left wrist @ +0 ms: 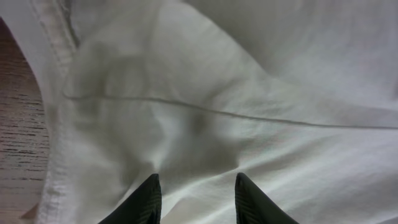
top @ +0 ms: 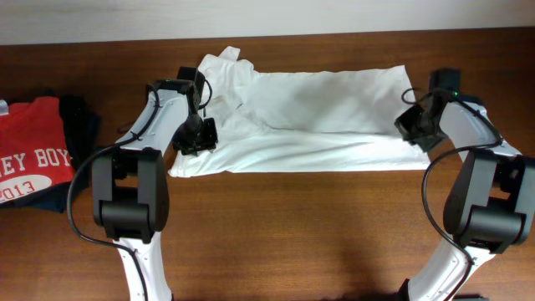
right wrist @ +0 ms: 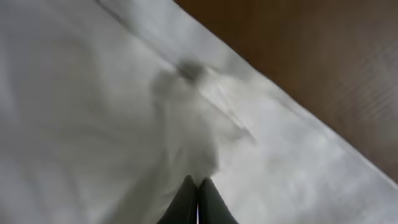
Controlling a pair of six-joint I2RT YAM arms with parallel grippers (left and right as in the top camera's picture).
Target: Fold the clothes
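Thin, soft white short-sleeved T-shirt (top: pixel 318 117) lies on the brown wood-grain table (top: pixel 292 234), toward the far edge. Its long axis runs left–right, spanning the gap between the two arms. The right half is fairly smooth; the left end is rumpled and bunched.

Left pincer (top: pixel 196 135) is on the shirt's left end, right pincer (top: pixel 412 127) over its right end. Each arm owns its own end, so neither is nearer overall.

Left pincer (left wrist: pixel 196 199): fingers spread with a soft hump of cloth between them, nothing clamped that I can see. A stitched hem (left wrist: pixel 53 155) runs just to one side with bare table past it, and a thin seam line crosses ahead.

Right pincer (right wrist: pixel 198 199): fingers pressed together, with nothing between them, moving above the cloth. The view is blurred. The shirt's edge runs diagonally, with table beyond.

My read: the fold turns on both ends being held, so the left needs to close on that hump and the right on its own end first. The cloth is limp and thin, so it will drape and sag mid-span, and may give one layer where two are wanted.

Red T-shirt with white lettering (top: pixel 29 150) on dark navy garments (top: pixel 79 125) sits well apart at the far left. Not involved.
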